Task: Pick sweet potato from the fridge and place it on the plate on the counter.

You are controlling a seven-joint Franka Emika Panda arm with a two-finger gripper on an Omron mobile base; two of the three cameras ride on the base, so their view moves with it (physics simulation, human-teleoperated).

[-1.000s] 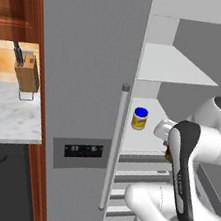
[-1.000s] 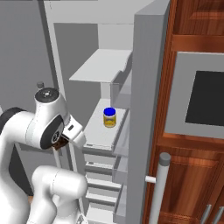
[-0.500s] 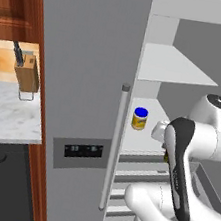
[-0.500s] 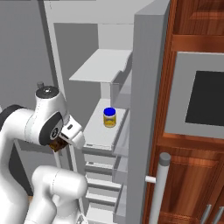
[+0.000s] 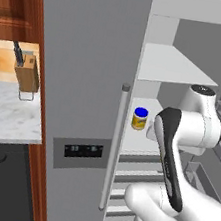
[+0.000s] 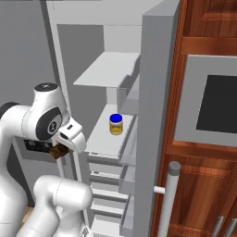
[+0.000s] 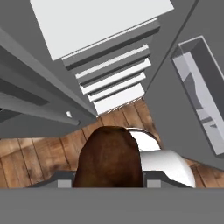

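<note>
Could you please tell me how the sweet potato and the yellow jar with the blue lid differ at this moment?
The sweet potato is a dark brown lump clamped in the pincer, outside the fridge; the yellow jar stands upright and untouched on a white fridge shelf. The potato is irregular and plain, the jar cylindrical with a blue lid.

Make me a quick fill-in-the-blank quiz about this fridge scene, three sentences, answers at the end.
1. The gripper is shut on the ____.
2. The yellow jar on the fridge shelf has a ____ lid.
3. On the counter left of the fridge stands a knife ____.

Answers: sweet potato; blue; block
</note>
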